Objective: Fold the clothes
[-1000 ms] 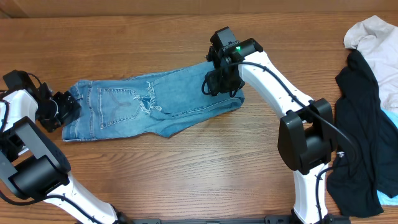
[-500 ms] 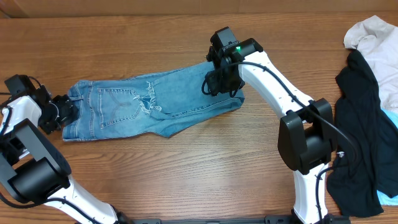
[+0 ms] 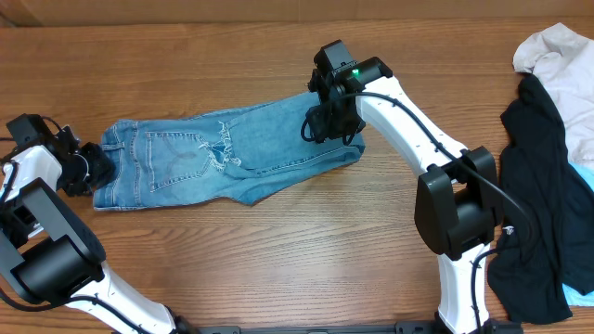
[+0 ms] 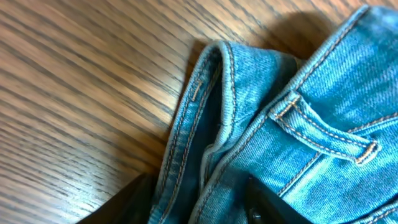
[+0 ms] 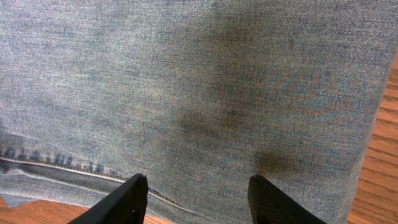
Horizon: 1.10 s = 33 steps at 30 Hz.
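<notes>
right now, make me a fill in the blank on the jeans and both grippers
The jeans lie on a ___ table. The left gripper sits at their ___ end. The right gripper, over the denim, is ___, not shut. The garment beside the off-white cloth is ___.
Missing: wooden; waistband; open; black.

The jeans [image 3: 223, 153] are light-blue denim, paler across the thigh, with white frayed threads just below the back pocket. In the left wrist view, tan-orange stitching lines the waistband, belt loop and seams, and the waistband's inside is a darker blue. The table [image 3: 278, 269] is warm brown wood with darker grain lines. At 3 o'clock lies a black garment [image 3: 534, 186], with an off-white cloth [image 3: 566, 56] at 2 o'clock and pale blue fabric [image 3: 582, 183] at the edge. The left arm [image 3: 26, 165] and right arm [image 3: 399, 111] are white with black joints. The right arm carries a green light [image 3: 354, 72]. The right gripper [image 5: 198, 182] has black jaws.
</notes>
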Motion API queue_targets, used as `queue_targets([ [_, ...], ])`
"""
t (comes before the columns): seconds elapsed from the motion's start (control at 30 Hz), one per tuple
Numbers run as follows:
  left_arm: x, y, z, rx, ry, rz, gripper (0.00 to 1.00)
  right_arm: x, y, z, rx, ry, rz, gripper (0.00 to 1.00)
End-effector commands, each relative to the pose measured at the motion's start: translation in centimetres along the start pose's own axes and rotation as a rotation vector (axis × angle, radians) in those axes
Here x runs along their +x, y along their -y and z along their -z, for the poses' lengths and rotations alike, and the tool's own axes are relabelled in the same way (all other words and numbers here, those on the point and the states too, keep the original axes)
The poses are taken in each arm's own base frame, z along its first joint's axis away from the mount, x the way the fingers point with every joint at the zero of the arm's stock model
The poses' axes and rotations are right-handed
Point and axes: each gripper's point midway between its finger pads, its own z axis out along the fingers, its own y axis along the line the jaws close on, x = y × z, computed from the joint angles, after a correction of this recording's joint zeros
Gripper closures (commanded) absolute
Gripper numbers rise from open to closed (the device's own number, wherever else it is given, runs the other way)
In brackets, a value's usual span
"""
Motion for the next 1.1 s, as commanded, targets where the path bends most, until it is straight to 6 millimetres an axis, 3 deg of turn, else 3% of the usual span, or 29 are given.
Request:
queue_targets([
  [0.0,3.2,0.4,-2.2,0.050,-0.105,-0.009,0.53,-0.4,-0.5,1.2,0.001,0.033,0.011,0.44],
  [0.07,3.2,0.5,-2.3,0.052,-0.104,-0.025,0.66,-0.4,-0.5,1.2,0.000,0.033,0.011,0.44],
  [0.17,3.2,0.6,-2.2,0.061,-0.104,-0.026,0.74,-0.4,-0.5,1.2,0.001,0.033,0.011,0.44],
  [0.2,3.2,0.6,-2.2,0.063,-0.103,-0.027,0.92,-0.4,-0.5,1.2,0.001,0.033,0.011,0.44],
  [0.23,3.1,0.6,-2.2,0.063,-0.102,-0.026,0.96,-0.4,-0.5,1.2,0.000,0.032,0.011,0.44],
  [0.57,2.6,1.4,-2.2,0.107,-0.079,-0.030,0.96,-0.4,-0.5,1.2,0.000,0.033,0.011,0.45],
  [0.67,1.8,1.8,-1.4,0.123,-0.065,-0.029,0.96,-0.5,-0.5,1.3,0.000,0.037,0.011,0.45],
  [0.83,-1.2,1.9,2.2,0.121,0.012,-0.027,0.96,-1.2,0.4,1.4,0.006,0.063,-0.028,0.45],
  [1.07,-6.2,0.2,9.4,0.070,0.144,0.010,0.96,-2.0,4.3,2.1,0.022,0.090,-0.130,0.45],
])
